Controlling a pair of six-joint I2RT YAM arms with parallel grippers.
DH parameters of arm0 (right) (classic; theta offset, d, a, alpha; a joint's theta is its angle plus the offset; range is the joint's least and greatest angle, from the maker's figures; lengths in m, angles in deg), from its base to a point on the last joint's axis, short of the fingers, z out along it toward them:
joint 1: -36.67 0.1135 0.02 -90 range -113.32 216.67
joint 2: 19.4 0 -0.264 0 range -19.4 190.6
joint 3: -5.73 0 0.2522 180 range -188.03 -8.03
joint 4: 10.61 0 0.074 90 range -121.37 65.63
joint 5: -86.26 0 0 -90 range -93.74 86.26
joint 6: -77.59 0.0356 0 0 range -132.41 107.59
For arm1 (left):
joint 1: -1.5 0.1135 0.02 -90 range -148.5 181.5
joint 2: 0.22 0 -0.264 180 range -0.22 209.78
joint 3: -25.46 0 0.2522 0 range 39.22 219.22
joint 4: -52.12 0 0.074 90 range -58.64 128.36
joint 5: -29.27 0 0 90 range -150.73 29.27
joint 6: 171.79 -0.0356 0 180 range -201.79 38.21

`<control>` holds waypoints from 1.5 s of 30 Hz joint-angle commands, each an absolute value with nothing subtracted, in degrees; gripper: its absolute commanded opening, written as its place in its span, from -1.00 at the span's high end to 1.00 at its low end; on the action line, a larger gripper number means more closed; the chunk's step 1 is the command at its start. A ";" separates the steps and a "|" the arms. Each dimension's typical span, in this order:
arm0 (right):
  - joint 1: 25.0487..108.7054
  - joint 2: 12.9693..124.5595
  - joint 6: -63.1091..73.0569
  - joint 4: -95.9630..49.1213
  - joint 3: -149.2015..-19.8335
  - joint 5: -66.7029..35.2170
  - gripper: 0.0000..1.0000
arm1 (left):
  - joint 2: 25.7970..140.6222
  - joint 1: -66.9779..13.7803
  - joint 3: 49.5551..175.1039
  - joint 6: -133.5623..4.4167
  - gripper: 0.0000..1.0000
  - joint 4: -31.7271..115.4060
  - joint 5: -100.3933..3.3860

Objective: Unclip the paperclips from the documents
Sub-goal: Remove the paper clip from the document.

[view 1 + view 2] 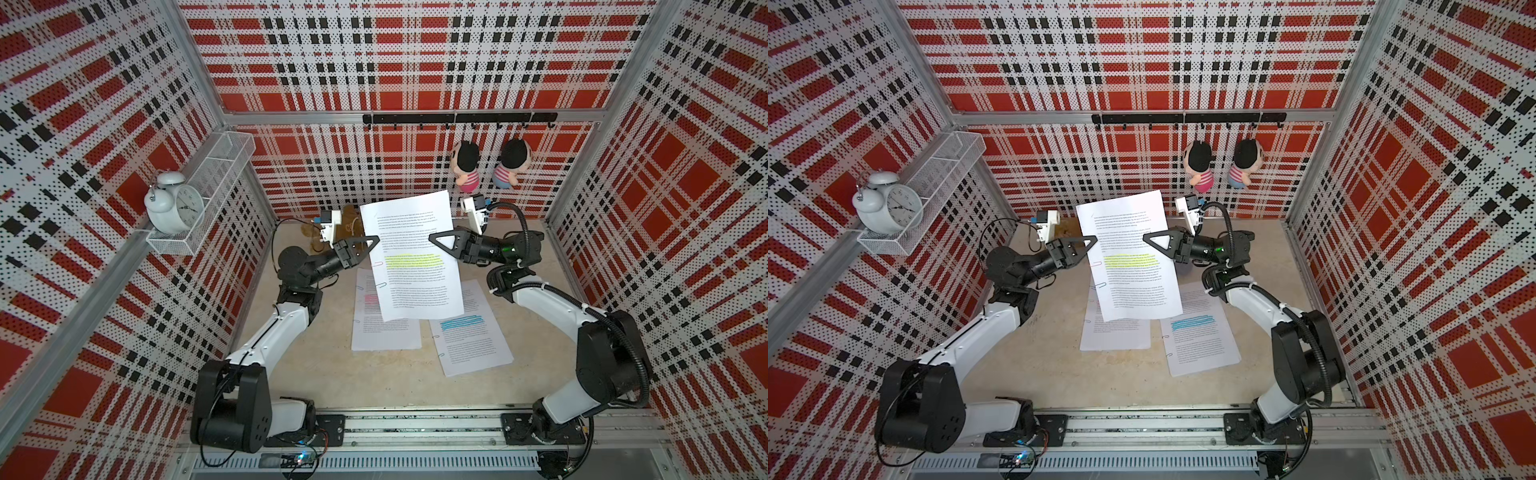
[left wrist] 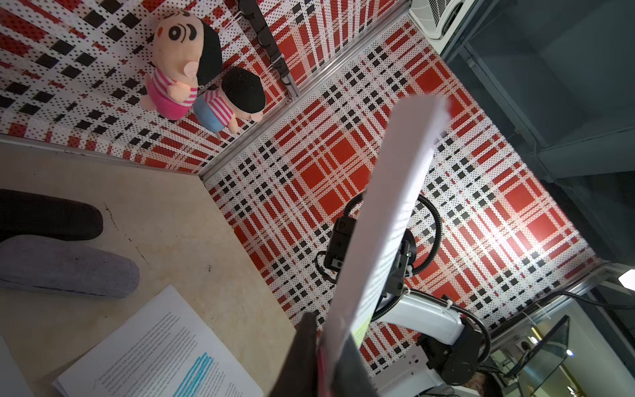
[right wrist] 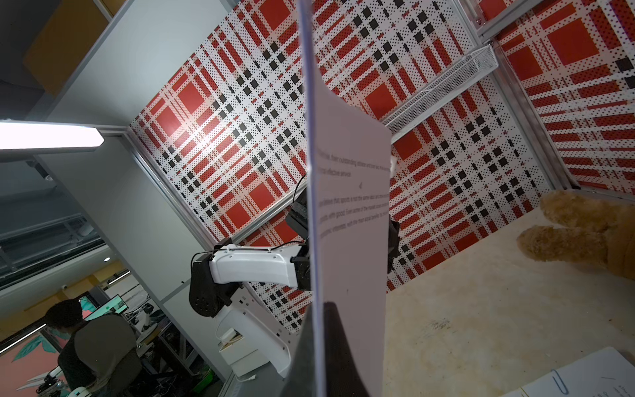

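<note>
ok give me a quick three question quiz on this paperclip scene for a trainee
1. True or false: the yellow-band document lies flat on the table.
2. Which documents rest on the table? A) the pink-band document and the blue-band document B) all three C) none
3. Fill in: the left hand and the right hand are shut on ___ side edges of the raised document.
Key: 1 false, both hands hold it up in the air. 2 A. 3 opposite.
</note>
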State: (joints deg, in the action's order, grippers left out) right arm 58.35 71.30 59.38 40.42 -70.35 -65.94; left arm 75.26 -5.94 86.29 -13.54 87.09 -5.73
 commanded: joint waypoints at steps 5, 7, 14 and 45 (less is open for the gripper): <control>57.27 71.05 60.71 45.00 -68.49 -65.50 1.00 | 74.38 -4.89 85.74 -13.74 1.00 87.13 -6.47; 56.64 70.55 60.46 44.98 -67.65 -65.10 1.00 | 73.68 -4.19 85.29 -14.41 1.00 85.66 -6.82; 55.53 68.43 57.29 41.72 -64.78 -65.01 1.00 | 71.33 -1.39 85.16 -20.89 1.00 74.20 -9.33; 54.62 63.13 49.13 33.24 -59.79 -65.53 1.00 | 64.16 2.43 85.09 -34.97 1.00 53.51 -17.92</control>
